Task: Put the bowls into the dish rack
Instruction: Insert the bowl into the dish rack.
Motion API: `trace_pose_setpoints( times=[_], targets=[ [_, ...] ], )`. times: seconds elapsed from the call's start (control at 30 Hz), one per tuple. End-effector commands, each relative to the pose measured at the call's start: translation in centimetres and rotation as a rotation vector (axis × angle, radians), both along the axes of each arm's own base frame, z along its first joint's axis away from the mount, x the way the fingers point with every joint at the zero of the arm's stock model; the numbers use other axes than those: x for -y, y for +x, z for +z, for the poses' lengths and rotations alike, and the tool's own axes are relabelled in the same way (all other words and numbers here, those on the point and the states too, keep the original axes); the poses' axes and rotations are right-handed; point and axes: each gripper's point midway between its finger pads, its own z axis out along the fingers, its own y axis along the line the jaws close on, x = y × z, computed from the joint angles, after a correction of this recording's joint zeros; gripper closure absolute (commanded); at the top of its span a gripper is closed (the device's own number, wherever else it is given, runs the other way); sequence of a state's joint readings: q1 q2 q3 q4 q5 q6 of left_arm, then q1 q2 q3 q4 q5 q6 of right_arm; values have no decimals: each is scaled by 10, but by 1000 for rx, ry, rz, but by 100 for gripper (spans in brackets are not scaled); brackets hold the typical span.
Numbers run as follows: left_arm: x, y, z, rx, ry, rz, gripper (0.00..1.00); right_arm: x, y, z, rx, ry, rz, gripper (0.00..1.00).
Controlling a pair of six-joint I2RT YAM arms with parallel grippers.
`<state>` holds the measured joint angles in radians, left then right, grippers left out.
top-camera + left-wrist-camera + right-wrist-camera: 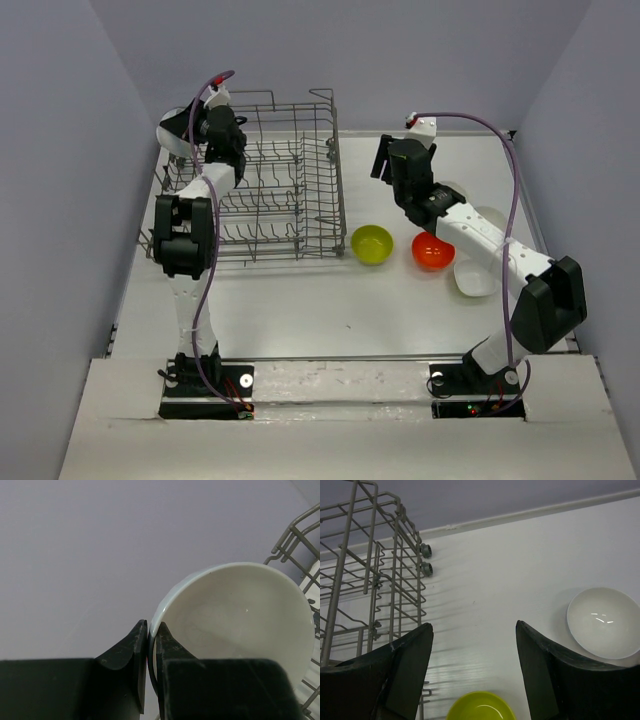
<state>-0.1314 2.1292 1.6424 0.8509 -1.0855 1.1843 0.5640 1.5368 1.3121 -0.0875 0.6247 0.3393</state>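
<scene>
Firmly pinched by its rim, a white bowl (240,615) sits in the left gripper (151,630), whose two fingers press together on either side of the thin edge. The bowl's hollow faces the wrist camera. It is held up at the far left corner of the dish rack (336,175); the pictures do not settle whether it hangs over the wires or just outside them. The rack stands on the left half of the table (330,310), its long side running from left to right.

Just beside the rack's near right corner lies a yellow-green bowl (371,244), mouth up. A red bowl (432,250) rests near it on the right, partly under the right arm. A second white bowl (474,278) lies further right, also partly covered by that arm.

The right gripper (474,627) hovers above the table between rack and bowls, its fingers spread wide with nothing between them.
</scene>
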Motion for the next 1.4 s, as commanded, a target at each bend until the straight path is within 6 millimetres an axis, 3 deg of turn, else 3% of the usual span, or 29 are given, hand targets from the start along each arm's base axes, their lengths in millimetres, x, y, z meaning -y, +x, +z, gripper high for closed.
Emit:
trace_pose_setpoints(
  times=[0.0, 0.4, 0.77, 1.37],
  targets=[
    [-3, -12, 35, 148, -7, 24, 100, 1, -1, 28, 87, 60, -10, 28],
    [-8, -14, 30, 111, 60, 60, 100, -1, -2, 36, 102, 61, 8, 27],
    [-13, -12, 22, 67, 80, 62, 100, -4, 2, 29, 106, 63, 11, 27],
    [-12, 0, -8, -11, 93, 72, 100, -7, 2, 38, 128, 92, 21, 27]
  ],
)
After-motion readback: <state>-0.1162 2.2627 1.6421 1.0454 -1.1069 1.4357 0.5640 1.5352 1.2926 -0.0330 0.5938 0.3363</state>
